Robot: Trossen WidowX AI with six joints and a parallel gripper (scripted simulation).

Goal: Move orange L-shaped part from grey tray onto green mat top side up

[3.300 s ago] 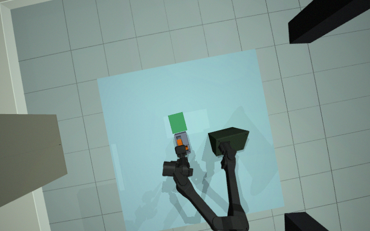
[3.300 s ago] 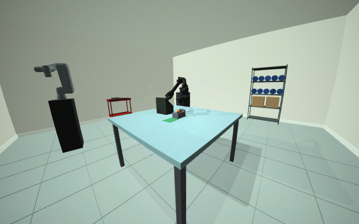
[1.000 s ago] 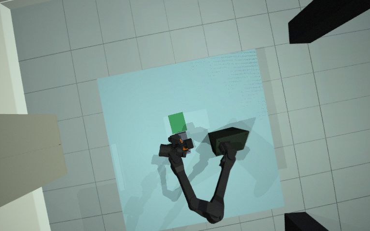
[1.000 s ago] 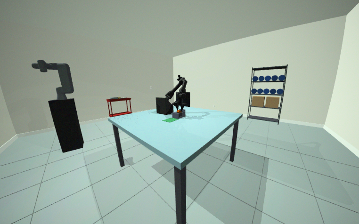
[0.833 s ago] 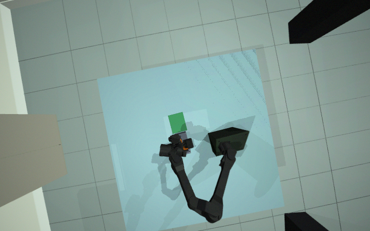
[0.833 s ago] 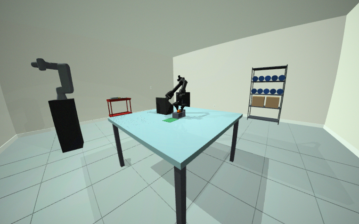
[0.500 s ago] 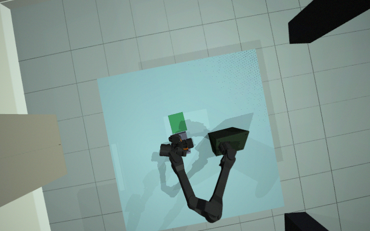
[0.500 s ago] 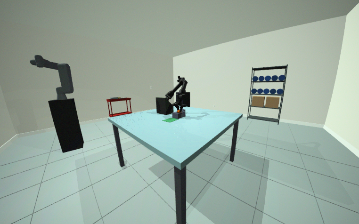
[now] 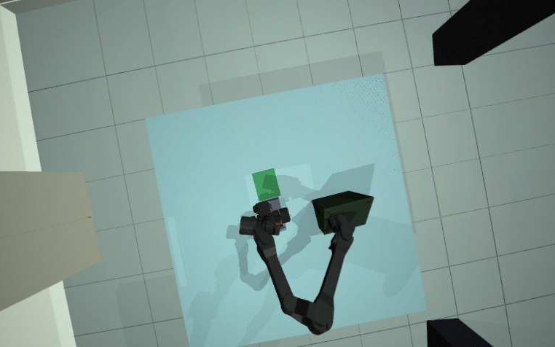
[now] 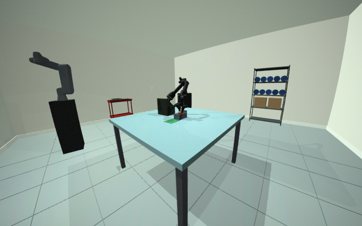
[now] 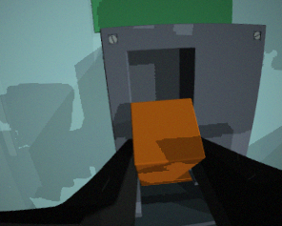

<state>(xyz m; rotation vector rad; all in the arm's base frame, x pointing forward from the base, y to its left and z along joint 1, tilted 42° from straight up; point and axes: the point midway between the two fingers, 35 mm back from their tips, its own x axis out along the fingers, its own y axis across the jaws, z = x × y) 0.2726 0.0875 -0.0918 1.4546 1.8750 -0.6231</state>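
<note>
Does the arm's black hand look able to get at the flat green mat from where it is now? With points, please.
Probably yes: the flat green mat [image 9: 264, 184] [image 10: 171, 121] [image 11: 164, 12] lies right beside the grey tray [image 9: 274, 203] [image 10: 180, 115] [image 11: 229, 80], nothing standing on it, though the black hand [image 9: 276, 221] [image 10: 180, 111] [image 11: 160, 143] grips the orange part.
</note>
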